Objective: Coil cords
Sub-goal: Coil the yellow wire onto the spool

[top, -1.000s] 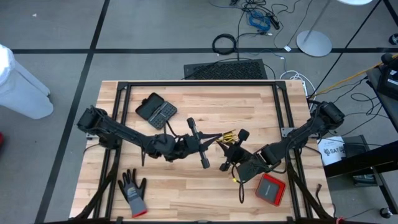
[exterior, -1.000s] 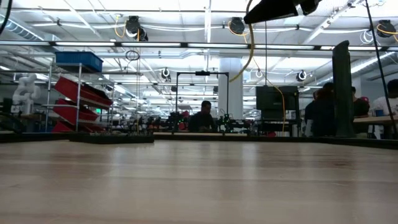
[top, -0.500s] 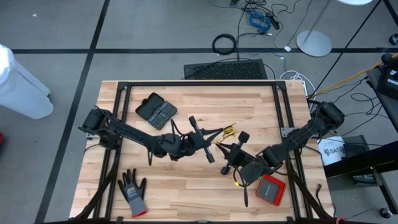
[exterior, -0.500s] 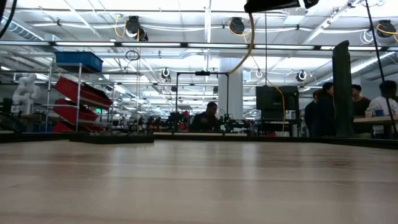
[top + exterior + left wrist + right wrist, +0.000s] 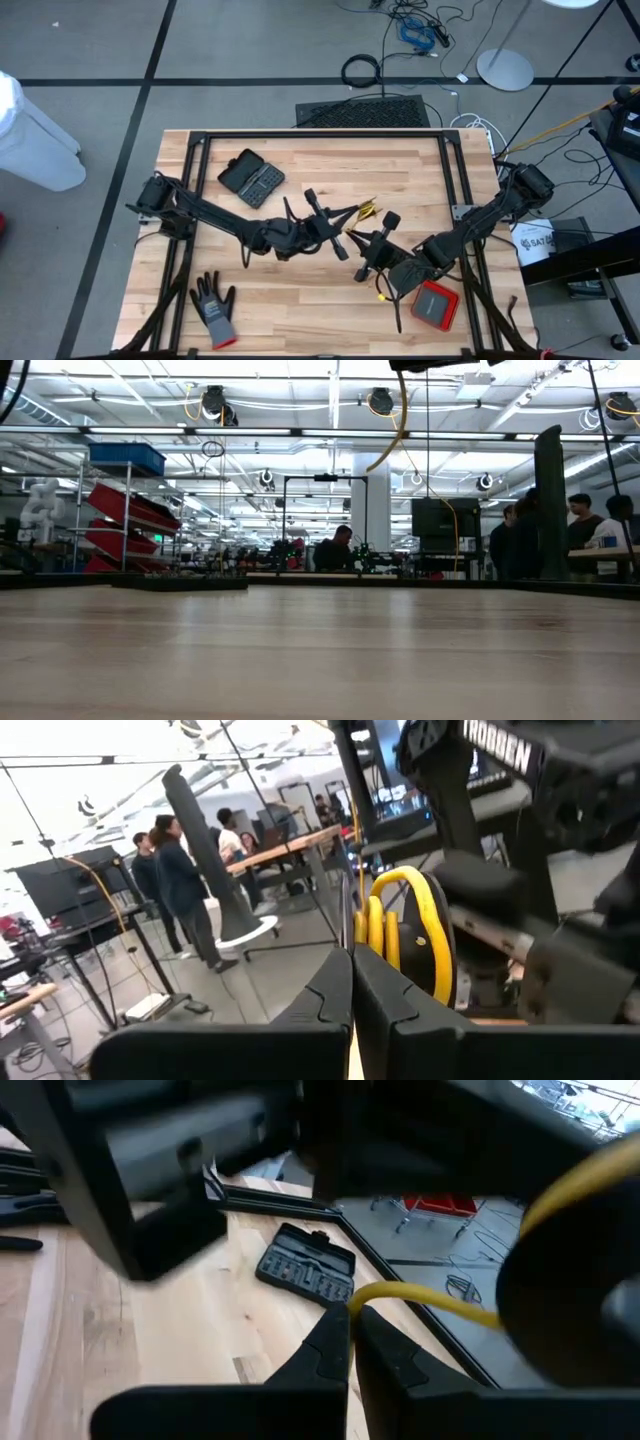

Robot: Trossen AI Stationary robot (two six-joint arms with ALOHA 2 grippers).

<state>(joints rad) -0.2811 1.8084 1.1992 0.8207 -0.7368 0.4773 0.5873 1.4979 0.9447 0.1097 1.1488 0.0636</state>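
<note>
From above I have both arms meeting over the middle of the table (image 5: pixel 300 300). My left claw (image 5: pixel 345 215) is clenched on the yellow cord (image 5: pixel 366 211), and in the left wrist view its fingers (image 5: pixel 335 990) are pressed together with the cord's yellow loops (image 5: pixel 405 925) bunched right beyond the tips. My right claw (image 5: pixel 362 243) is also clenched on the cord; in the right wrist view a yellow strand (image 5: pixel 420 1302) comes straight out from between the closed fingers (image 5: pixel 335 1340). The cord sits in the air between the two claws, above the table's centre, with a yellow tag on the right arm's own cable showing beside the red case (image 5: pixel 436 304).

Compared with a second ago, the left claw has shifted and turned a little. In the low view the dark arm part overhead (image 5: pixel 440 365) has risen almost out of the top edge, and the yellow cord (image 5: pixel 395 430) hangs from it. The grey glove (image 5: pixel 214 306) and the black case (image 5: pixel 251 177) have not moved.
</note>
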